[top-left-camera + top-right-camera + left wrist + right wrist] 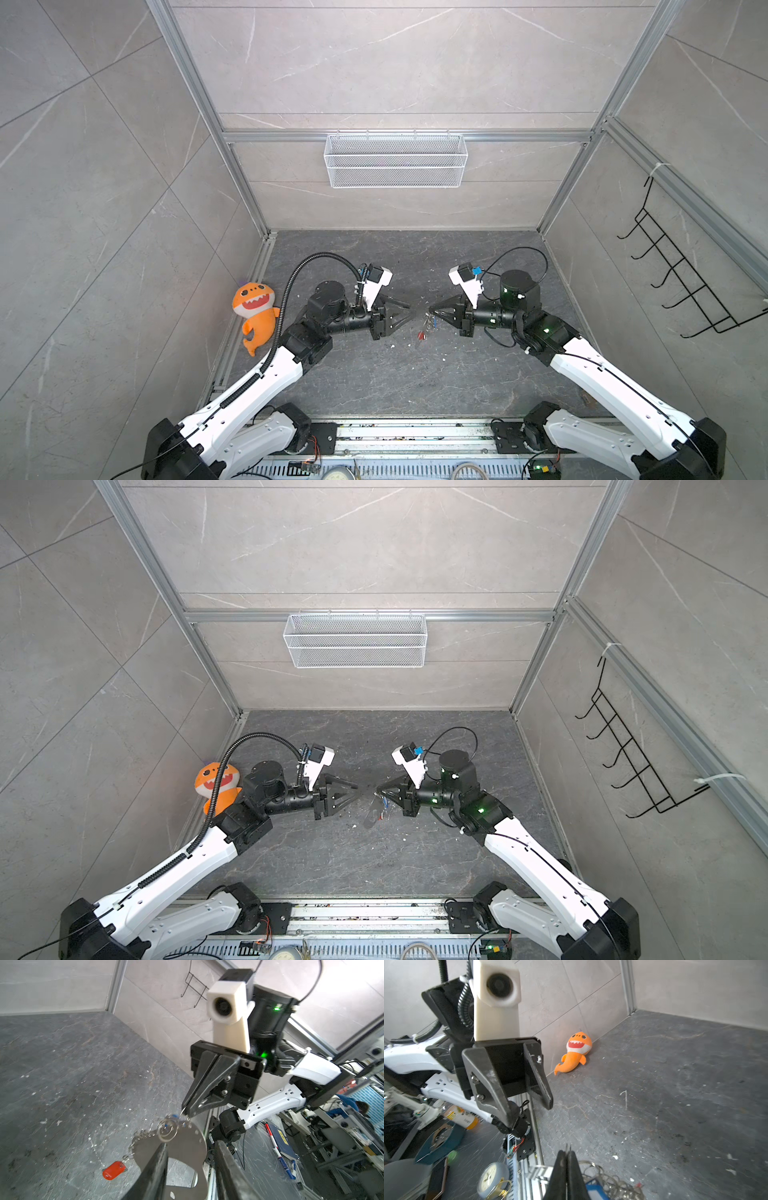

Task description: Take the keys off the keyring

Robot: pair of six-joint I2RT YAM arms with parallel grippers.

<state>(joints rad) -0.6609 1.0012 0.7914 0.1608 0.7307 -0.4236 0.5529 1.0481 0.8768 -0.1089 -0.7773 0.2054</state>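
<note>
L arm (266, 376) stretches out from the near edge, right beside the toy (257, 311). It bends at the elbow & points away from the toy, lying flat over the floor (374, 374). L grip (411, 311) is open: its two fingers (490, 1086) spread in a V, holding nothing. R arm (582, 368) is bent the same way on the side far from the toy & points back toward the toy. R grip (430, 309) is squeezed tight on a thin wire of the keyring (187, 1145). In the R wrist view its fingers press flat together w/ the wire poking out at the tip. The two grips face tip to tip w/ a small gap. The keyring hangs under R grip, well apart from the toy, a bit farther from it than L grip. The red key (114, 1171) dangles lowest on the chain (138, 1135); can't tell if it touches the floor. The blue key (593, 1188) sits just beside R grip's tip.
</note>
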